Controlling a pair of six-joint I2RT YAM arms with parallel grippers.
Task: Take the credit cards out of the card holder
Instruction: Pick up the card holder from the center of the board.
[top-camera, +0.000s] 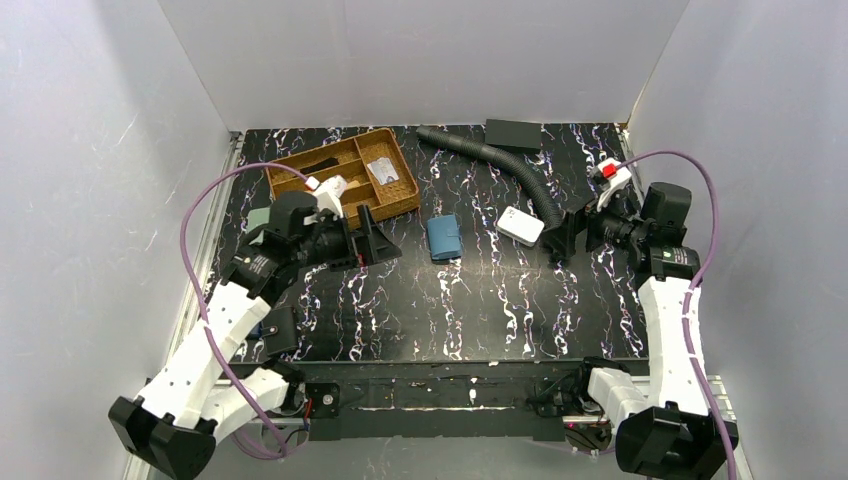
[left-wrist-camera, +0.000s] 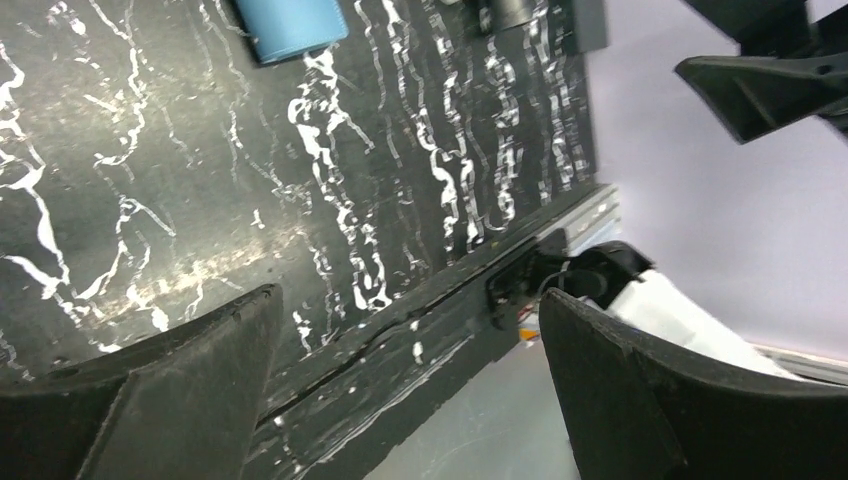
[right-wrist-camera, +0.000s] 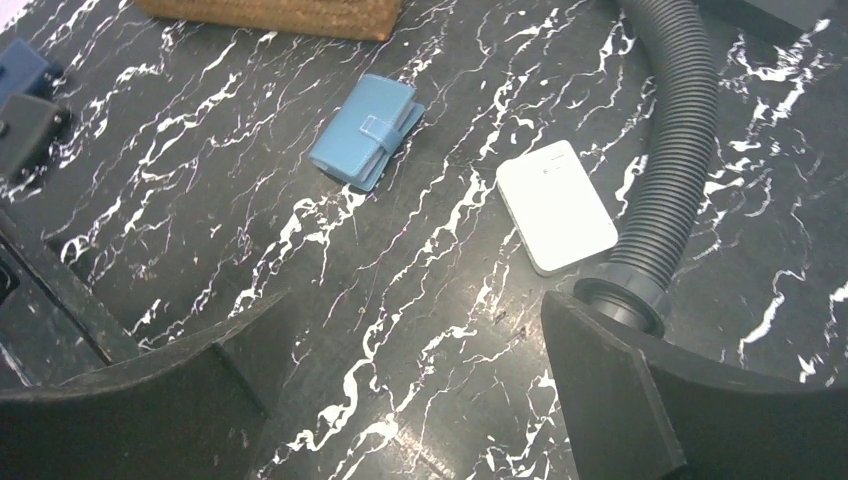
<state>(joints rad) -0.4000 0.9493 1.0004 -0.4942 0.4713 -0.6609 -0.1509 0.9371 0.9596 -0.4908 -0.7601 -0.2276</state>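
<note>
From above, you see the card holder (top-camera: 443, 237) lying folded shut on the marbled black table (top-camera: 480, 320), about midway between your two arms. Your left gripper (top-camera: 375, 240) hangs just to its left with the fingers spread wide and nothing between them. Your right gripper (top-camera: 562, 238) sits further off on the other side, also spread and holding nothing. A white box (top-camera: 520, 225) lies between the card holder and the right gripper, and beside it runs a ribbed black hose (top-camera: 500, 160). A wooden tray (top-camera: 345, 175) with compartments stands behind the left gripper

On your left wrist camera, the left gripper (left-wrist-camera: 410, 380) shows both fingers far apart over bare table near the front edge. Only a corner of the card holder (left-wrist-camera: 290, 25) shows, at the top of the view and well away from the fingers

On your right wrist camera, the right gripper (right-wrist-camera: 410, 390) is likewise wide apart and touching nothing. The card holder (right-wrist-camera: 365, 130) lies ahead and to the left, flat, with its small tab across the closed edge. You cannot see the cards while it is folded. The white box (right-wrist-camera: 555, 205) lies nearer, just beside the hose (right-wrist-camera: 675, 150), whose open end reaches down by the right-hand finger
</note>
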